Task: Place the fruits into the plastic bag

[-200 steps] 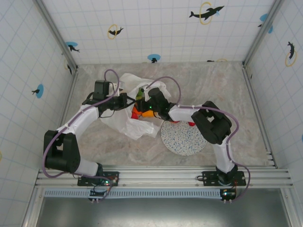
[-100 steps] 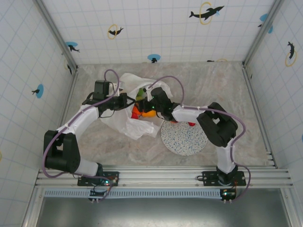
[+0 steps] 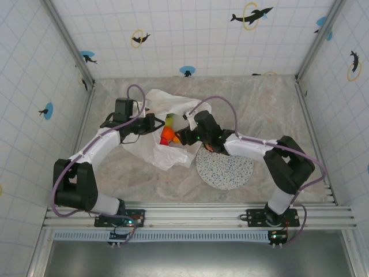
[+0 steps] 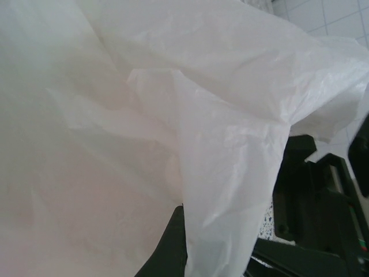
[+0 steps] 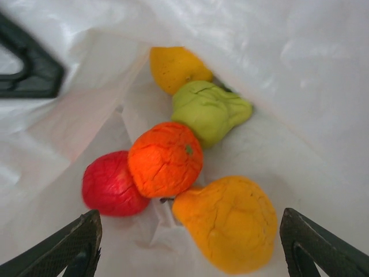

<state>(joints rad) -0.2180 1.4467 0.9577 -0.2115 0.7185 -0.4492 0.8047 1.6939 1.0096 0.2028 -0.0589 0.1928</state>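
The crinkled white plastic bag (image 3: 155, 151) lies open in the middle of the table. My left gripper (image 3: 154, 124) is shut on its upper edge; in the left wrist view the film (image 4: 173, 115) drapes over one dark finger (image 4: 172, 245). Inside the bag lie a yellow fruit (image 5: 174, 68), a green pear (image 5: 210, 111), an orange (image 5: 165, 159), a red apple (image 5: 111, 185) and a yellow-orange pear (image 5: 229, 223). My right gripper (image 3: 180, 137) hangs open at the bag's mouth, just above the yellow-orange pear, its fingertips (image 5: 86, 234) wide apart. From above, the orange (image 3: 168, 135) and green pear (image 3: 170, 120) show.
The round speckled white plate (image 3: 226, 170) sits right of the bag, partly under my right forearm (image 3: 248, 145). Tiled walls with metal corner posts close in the table. The rail (image 3: 196, 214) with both arm bases runs along the near edge.
My right arm has drawn back to the right, its elbow swinging out toward the right wall, and more fruit now shows at the bag's mouth. The left arm has held still.
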